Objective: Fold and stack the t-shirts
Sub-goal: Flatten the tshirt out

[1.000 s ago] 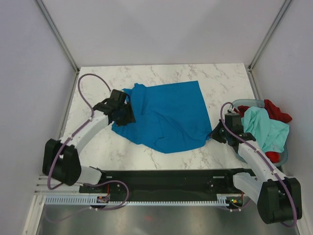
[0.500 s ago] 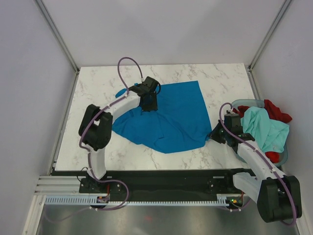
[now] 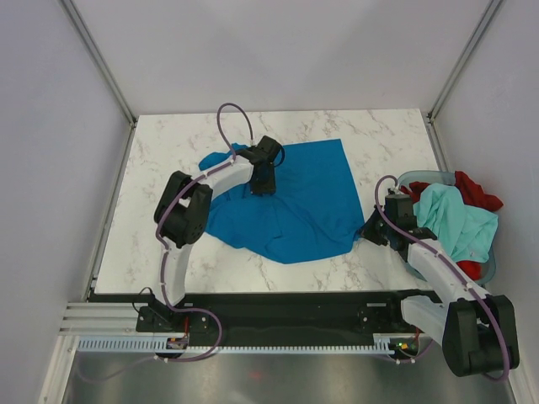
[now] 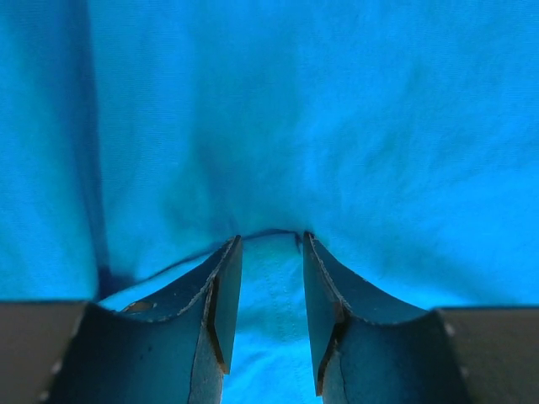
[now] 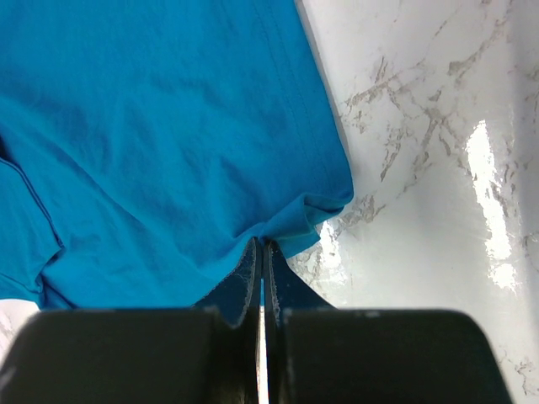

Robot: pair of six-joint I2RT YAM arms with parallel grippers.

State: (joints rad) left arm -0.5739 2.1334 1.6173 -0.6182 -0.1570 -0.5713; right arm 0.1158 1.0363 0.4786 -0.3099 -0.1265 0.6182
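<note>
Blue t-shirt [image 3: 307,198] spread on marble desk [image 3: 143,168], left fingers [image 4: 223,303] partly apart with a tuck of its cloth between, grip unclear, right fingers [image 5: 247,278] clenched on its corner.

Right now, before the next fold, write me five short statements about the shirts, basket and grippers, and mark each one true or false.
1. The blue shirt lies spread on the table. True.
2. The red shirt lies on the table beside it. False: the red shirt sits in the basket, partly under the mint shirt.
3. The right gripper is shut on the blue shirt's edge. True.
4. The left gripper hangs over the basket. False: it is down on the blue shirt, jaws apart.
5. The mint shirt is folded flat. False: it is crumpled in the basket.
</note>
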